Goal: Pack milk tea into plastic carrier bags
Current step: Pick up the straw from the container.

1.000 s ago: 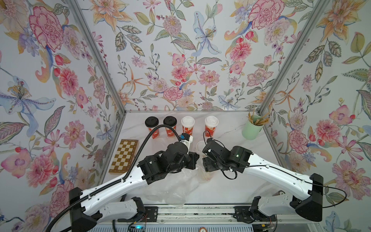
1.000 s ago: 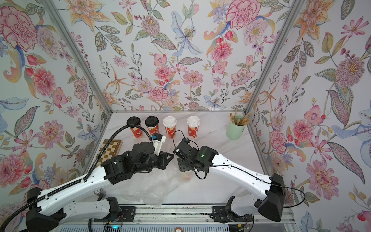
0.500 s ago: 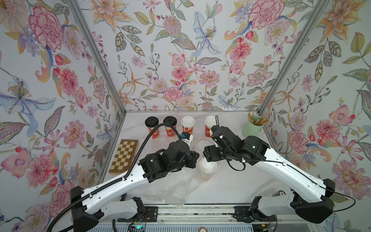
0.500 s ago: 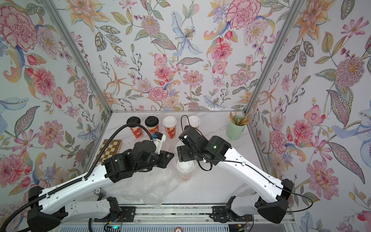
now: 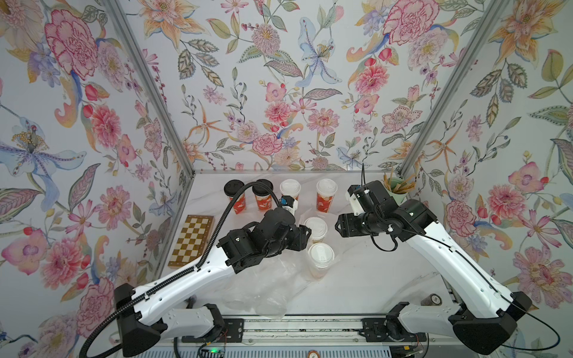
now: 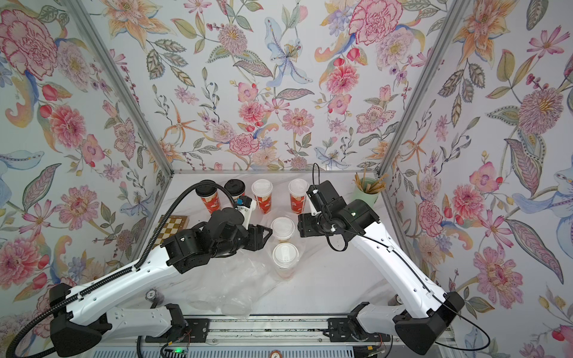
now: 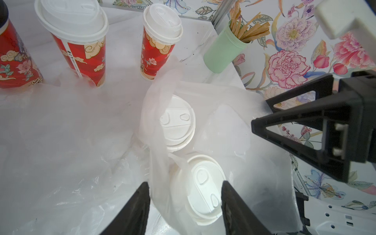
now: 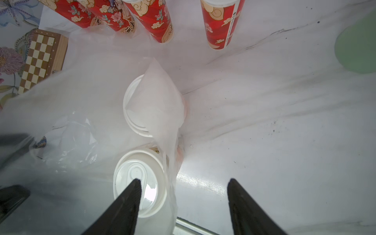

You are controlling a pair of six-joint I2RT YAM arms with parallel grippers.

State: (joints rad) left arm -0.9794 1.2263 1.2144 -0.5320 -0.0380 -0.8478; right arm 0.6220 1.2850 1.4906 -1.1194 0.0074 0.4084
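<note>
Milk tea, two white-lidded paper cups, sits in thin clear plastic bag | left gripper jaws apart | right gripper jaws apart | next, likely: right gripper goes to the green straw holder at the back right

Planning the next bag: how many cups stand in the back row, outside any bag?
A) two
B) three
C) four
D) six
C: two black-lidded cups and two white-lidded cups line the back; the other two cups sit in the plastic bag.
</note>
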